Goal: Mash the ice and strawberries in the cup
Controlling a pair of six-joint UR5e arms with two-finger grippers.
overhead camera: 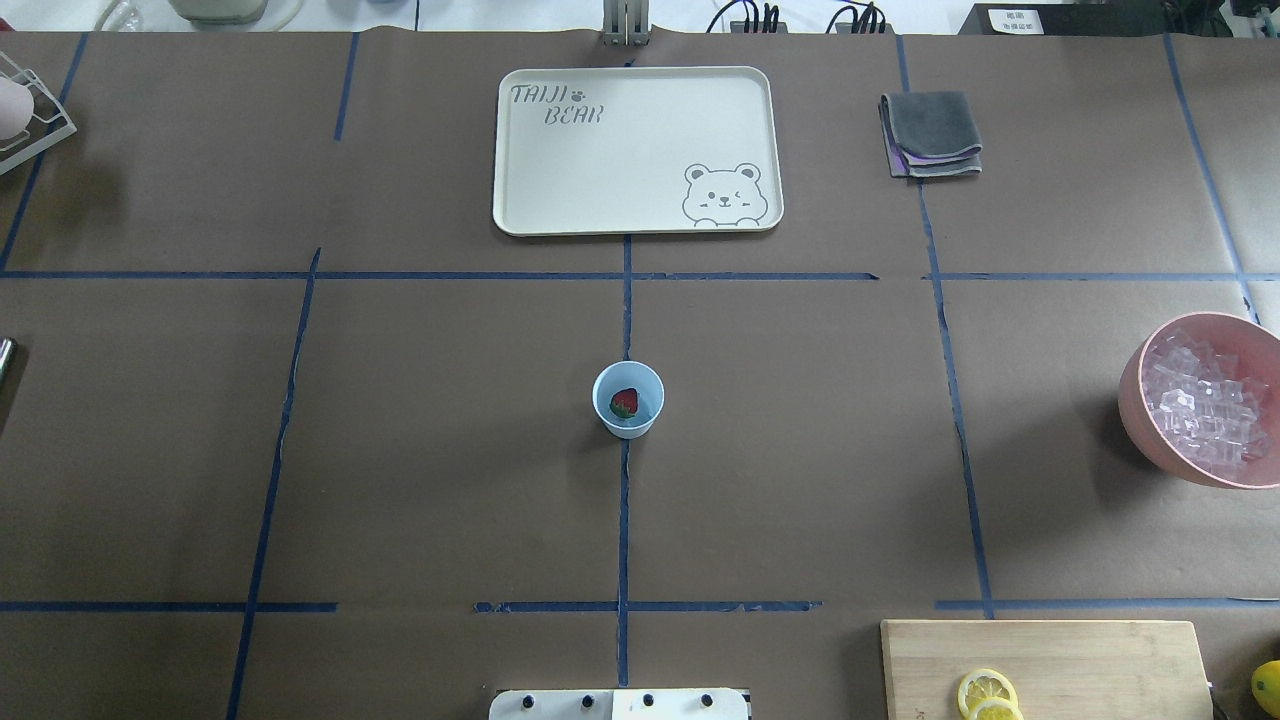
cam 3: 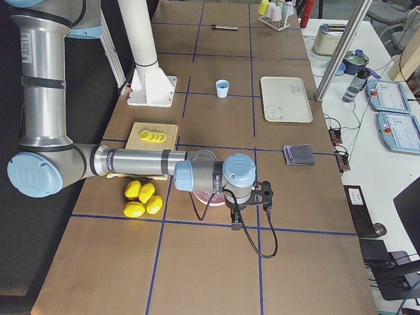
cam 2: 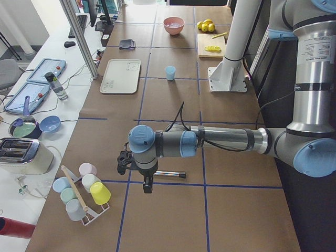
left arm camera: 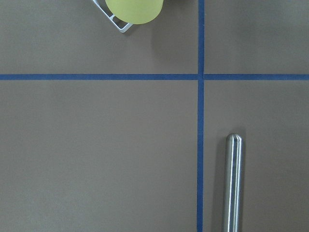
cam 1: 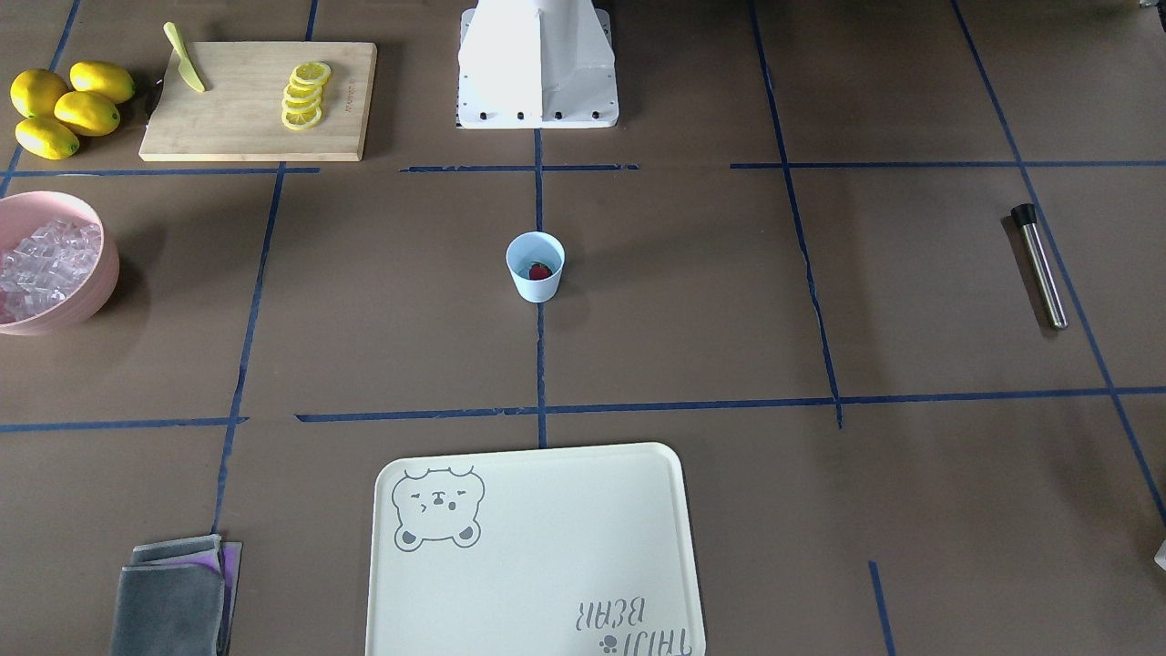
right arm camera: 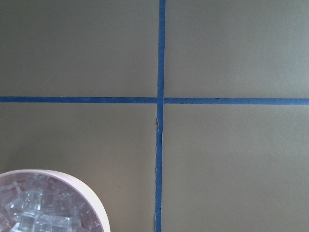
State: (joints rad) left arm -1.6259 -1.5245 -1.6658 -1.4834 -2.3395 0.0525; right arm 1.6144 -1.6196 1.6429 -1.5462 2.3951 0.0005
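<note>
The pale blue cup (cam 1: 536, 266) stands at the table's middle, also in the overhead view (overhead camera: 628, 399). One red strawberry (overhead camera: 624, 403) lies inside it. The ice (overhead camera: 1205, 400) fills a pink bowl (overhead camera: 1135, 400) on the robot's right, and also shows in the right wrist view (right arm camera: 38, 208). A steel muddler with a black end (cam 1: 1038, 265) lies on the robot's left, and also shows in the left wrist view (left arm camera: 233, 183). My left gripper (cam 2: 148, 185) hangs just beside it. My right gripper (cam 3: 235, 220) hangs beside the bowl. I cannot tell whether either is open or shut.
A cream bear tray (overhead camera: 636, 150) lies beyond the cup, with a folded grey cloth (overhead camera: 930, 133) beside it. A cutting board (cam 1: 260, 100) holds lemon slices and a yellow knife, with whole lemons (cam 1: 68, 107) next to it. A rack of coloured cups (cam 2: 84, 191) stands near my left gripper.
</note>
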